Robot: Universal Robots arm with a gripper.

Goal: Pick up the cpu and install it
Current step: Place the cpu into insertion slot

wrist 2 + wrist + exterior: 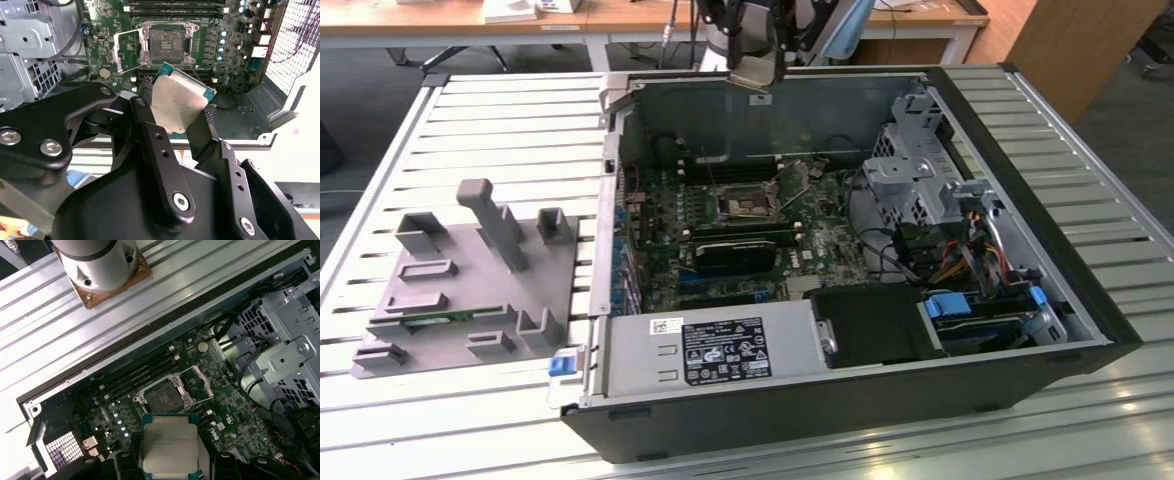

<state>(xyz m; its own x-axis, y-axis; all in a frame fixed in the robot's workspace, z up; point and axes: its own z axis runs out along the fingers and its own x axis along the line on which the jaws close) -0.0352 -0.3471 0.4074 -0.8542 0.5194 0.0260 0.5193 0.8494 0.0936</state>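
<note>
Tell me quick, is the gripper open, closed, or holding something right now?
The gripper is shut on the cpu, holding it clear of the empty socket.

We've got the power supply (630,362) at about six o'clock in the exterior view, and on it sits a dark label (727,352) crowded with white marks and symbols. A small white sticker (666,325) sits at the label's ten o'clock, and we can't make out a single word or number on either. Over to the cpu (170,447) in the first wrist view: faint lines of print run across its metal lid, and those won't read for us either.
</note>
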